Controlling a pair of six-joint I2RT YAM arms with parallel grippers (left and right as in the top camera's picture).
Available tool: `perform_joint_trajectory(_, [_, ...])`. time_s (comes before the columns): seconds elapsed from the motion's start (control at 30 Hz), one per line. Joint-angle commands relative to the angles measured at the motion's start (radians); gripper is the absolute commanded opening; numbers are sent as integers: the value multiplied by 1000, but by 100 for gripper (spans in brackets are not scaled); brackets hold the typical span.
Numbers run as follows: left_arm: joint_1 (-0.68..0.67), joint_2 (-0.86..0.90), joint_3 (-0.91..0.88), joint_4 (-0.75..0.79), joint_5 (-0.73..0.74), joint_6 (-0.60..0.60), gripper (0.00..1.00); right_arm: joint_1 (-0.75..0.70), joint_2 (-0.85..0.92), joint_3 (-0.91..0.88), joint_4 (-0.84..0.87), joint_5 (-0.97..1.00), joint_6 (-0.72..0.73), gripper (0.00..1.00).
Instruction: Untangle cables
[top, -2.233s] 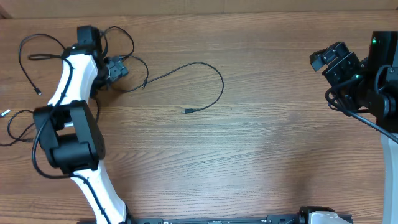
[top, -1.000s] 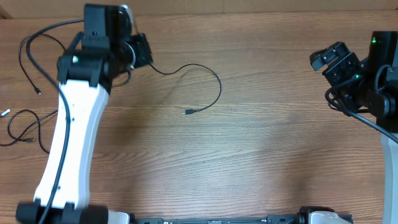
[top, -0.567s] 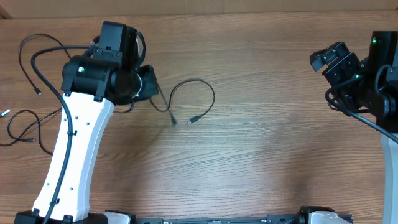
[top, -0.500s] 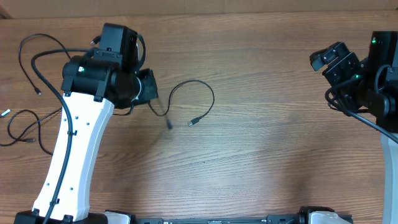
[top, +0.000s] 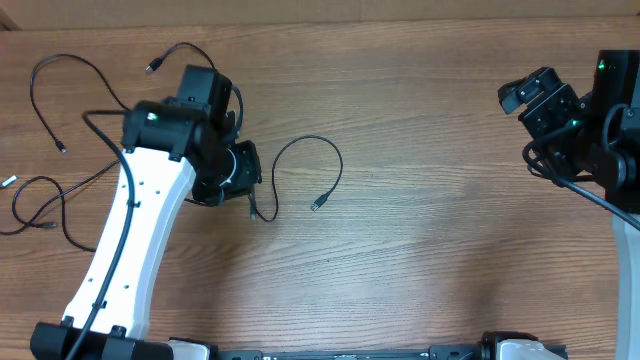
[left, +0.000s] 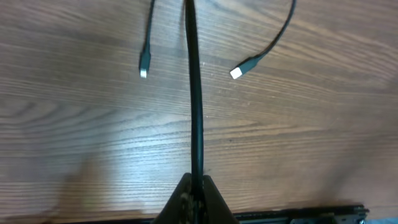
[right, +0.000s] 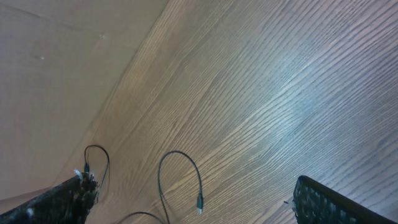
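In the overhead view my left gripper (top: 250, 190) is shut on a thin black cable (top: 305, 141), left of the table's centre. That cable loops right from the jaws and ends in a small plug (top: 318, 204). The left wrist view shows the cable (left: 194, 93) running straight up out of the shut left gripper (left: 194, 182), with two plug ends (left: 144, 63) (left: 239, 72) lying on the wood beyond. More cables (top: 55, 75) (top: 40, 205) lie in loose loops at the far left. My right gripper (top: 535, 95) is open at the far right, far from them, with nothing between its fingers (right: 62, 200).
The wooden table (top: 430, 230) carries everything. A small silvery tip (top: 8, 182) lies at the left edge. Another plug end (top: 152, 67) lies behind the left arm. The white left arm (top: 130, 240) stretches from the front edge to the gripper.
My left gripper has moved from the tangle at the back left toward the front and right, dragging one cable with it. The cable's loop has tightened. The right arm has not moved.
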Motion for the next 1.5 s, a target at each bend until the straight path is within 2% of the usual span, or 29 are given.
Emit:
perform_joint_trajectory(0.0, [-3,-10,-69,71,113,-50,4,-3,-4,3,5,10,-5,100])
perform_joint_trajectory(0.1, [-2,-10,-96,170,311,-21,4,-3,-4,3,5,10,-5,100])
perform_joint_trajectory(0.23, [3,-10,-96,261,472,-27,4,-3,-4,3,5,10,-5,100])
perform_joint_trajectory(0.37, [25,-10,-96,309,483,-77,5,-3,-4,3,5,10,-5,100])
perform_joint_trajectory(0.5, [79,-10,-97,325,547,-78,4,-3,-4,3,5,10,-5,100])
perform_joint_trajectory(0.6, [117,-10,-110,323,539,-66,4,-3,-4,3,5,10,-5,100])
perform_joint_trajectory(0.93, [189,-8,-302,417,528,-94,4,-3,-4,3,5,10,-5,100])
perform_joint_trajectory(1.0, [224,-8,-322,412,478,-94,4,-3,-4,3,5,10,-5,100])
perform_joint_trajectory(1.23, [312,-8,-324,299,89,-109,4,-3,-4,3,5,10,-5,100])
perform_joint_trajectory(1.47, [344,-8,-329,258,-119,-124,5,-3,-4,3,5,10,-5,100])
